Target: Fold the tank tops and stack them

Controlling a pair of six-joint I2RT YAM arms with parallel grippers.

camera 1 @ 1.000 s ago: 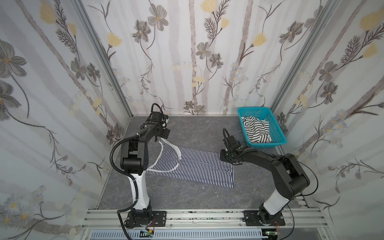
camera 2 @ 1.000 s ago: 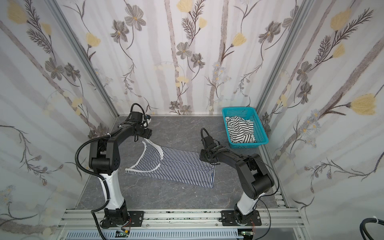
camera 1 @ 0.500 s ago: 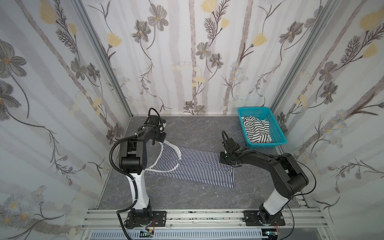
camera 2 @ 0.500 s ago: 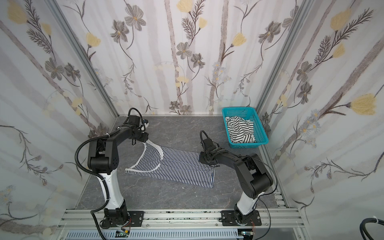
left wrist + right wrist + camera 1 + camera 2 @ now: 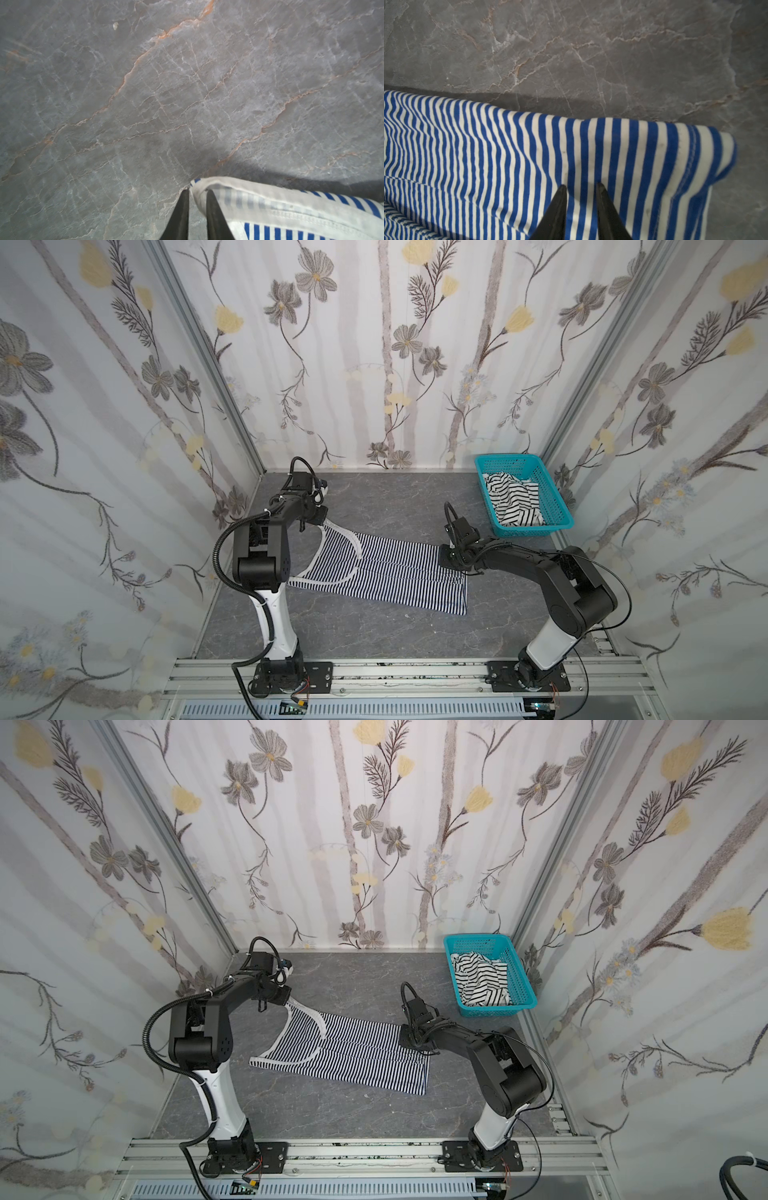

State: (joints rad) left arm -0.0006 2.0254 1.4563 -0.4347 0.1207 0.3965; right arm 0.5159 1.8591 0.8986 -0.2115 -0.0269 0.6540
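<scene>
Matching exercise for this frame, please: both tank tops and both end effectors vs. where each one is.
Things:
1. thin-striped tank top
2. wide-striped tank top
3. left end effector
4. right end effector

Places:
A. in the teal basket
B. laid out on the table
C. at the laid-out top's hem end
D. at a white-trimmed strap

Pairs: 1-B, 2-A, 3-D, 4-C

Both top views are bright and evenly lit, while the dimmer wrist views blur toward their edges, a soft shadow fringing the thin-striped navy-and-white tank top [image 5: 529,155] on the grey marbled tabletop [image 5: 571,52].
</scene>
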